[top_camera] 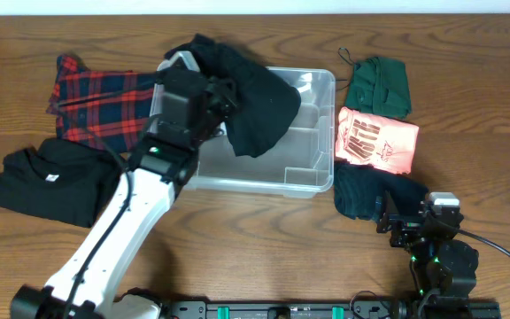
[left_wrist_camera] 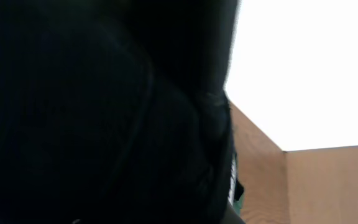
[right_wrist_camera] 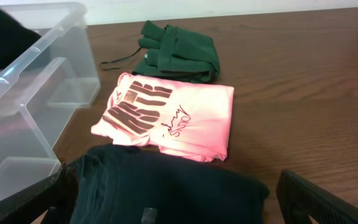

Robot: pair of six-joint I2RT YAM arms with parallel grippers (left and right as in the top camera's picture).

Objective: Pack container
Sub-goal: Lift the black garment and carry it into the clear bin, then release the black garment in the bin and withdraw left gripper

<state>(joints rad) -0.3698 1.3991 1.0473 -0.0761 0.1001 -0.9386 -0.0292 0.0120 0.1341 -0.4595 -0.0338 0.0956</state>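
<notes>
Your left gripper (top_camera: 222, 96) is clamped on the black garment (top_camera: 259, 106), hanging over the container (top_camera: 317, 182). Right gripper (right_wrist_camera: 185, 205) sits wide open by the dark folded garment (right_wrist_camera: 154, 177)

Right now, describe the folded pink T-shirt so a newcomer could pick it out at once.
Find the large clear plastic bin mid-table; three folded garments lie in a column off its right end. The pink T-shirt is the middle one, between a dark green garment and a dark teal garment, and alone bears bold dark lettering.
</notes>
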